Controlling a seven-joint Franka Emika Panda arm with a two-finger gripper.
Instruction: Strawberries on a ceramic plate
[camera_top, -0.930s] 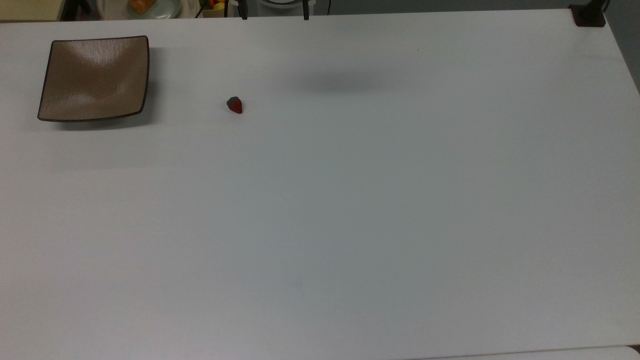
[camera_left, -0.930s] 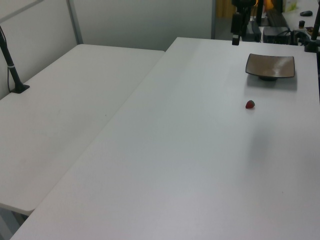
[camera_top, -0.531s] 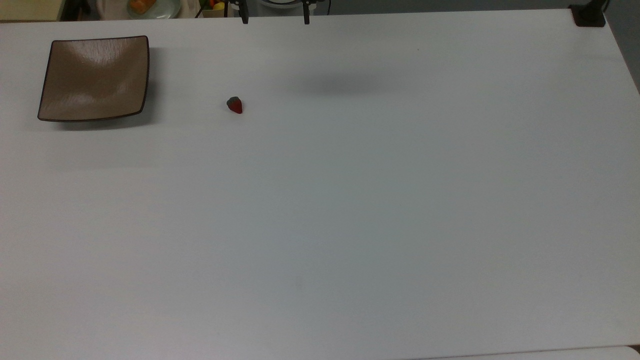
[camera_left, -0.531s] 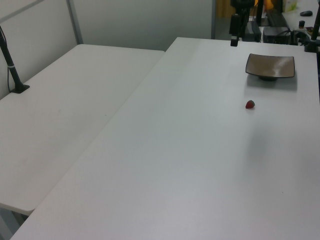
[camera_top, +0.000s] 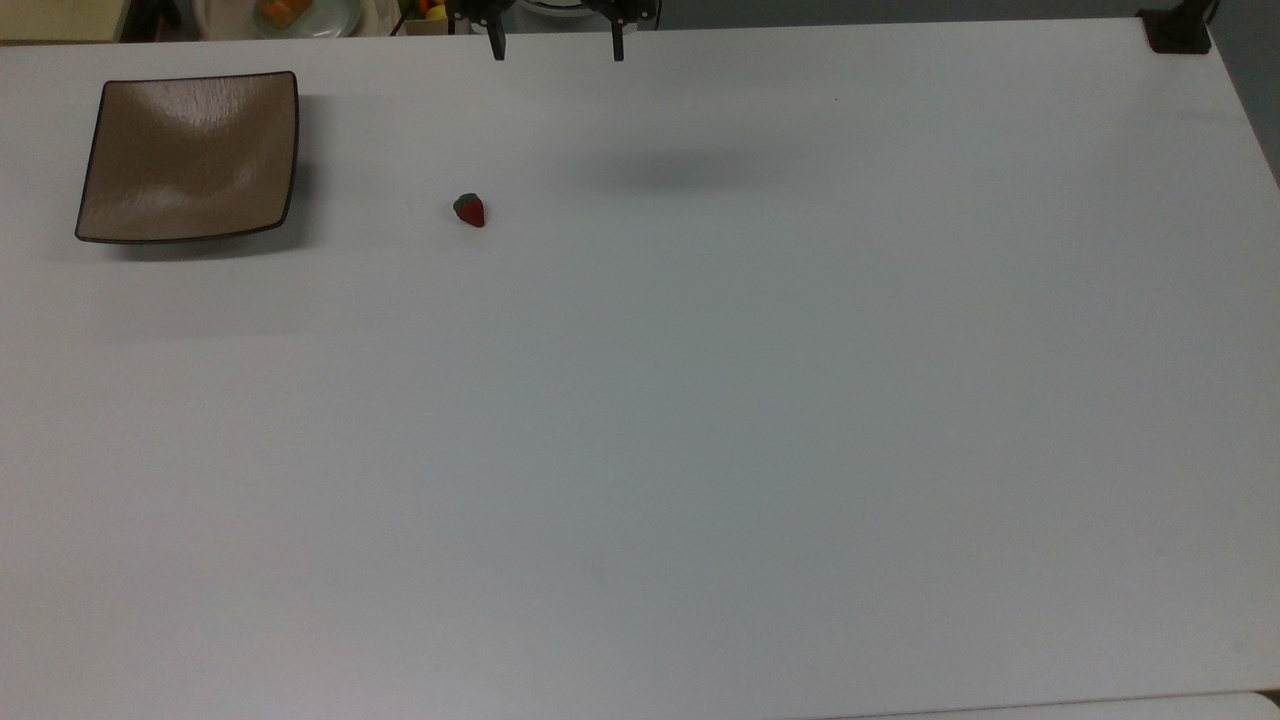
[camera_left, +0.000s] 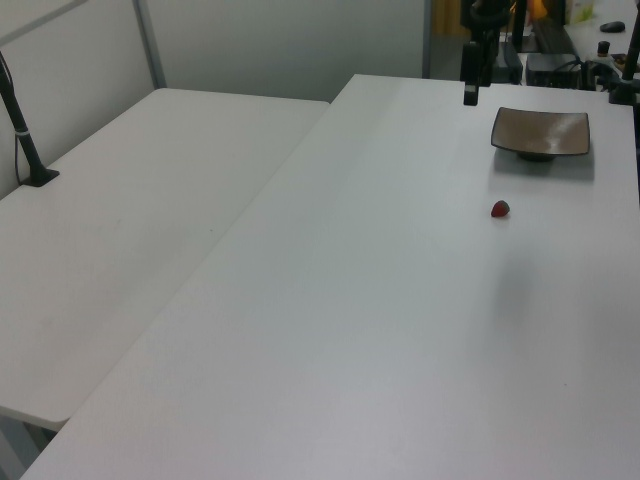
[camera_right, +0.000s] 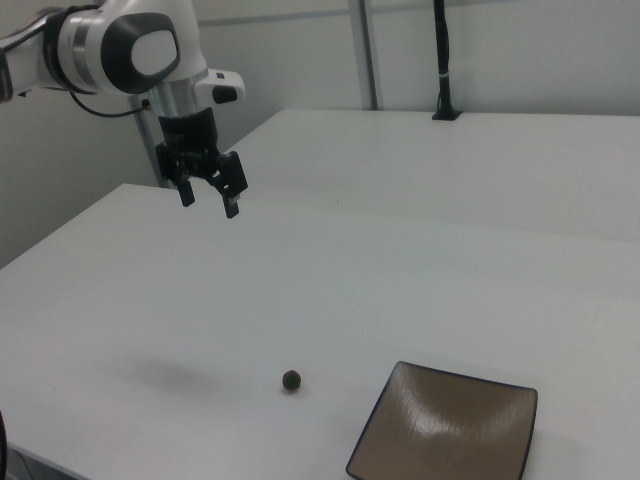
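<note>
While the strawberry (camera_top: 469, 210) lies on the table (camera_top: 700, 400) apart from the plate (camera_top: 190, 155), the gripper (camera_right: 208, 196) hangs wide open, empty — nothing done yet.

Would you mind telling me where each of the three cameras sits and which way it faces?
Top view: high above the table, looking down; the gripper fingertips enter at its top edge.
Left view: raised at one table end, looking along it towards the ceramic plate; gripper hangs nearer.
Right view: opposite end, plate nearest; arm and open gripper visible.
All three share the strawberry, plate and gripper.
</note>
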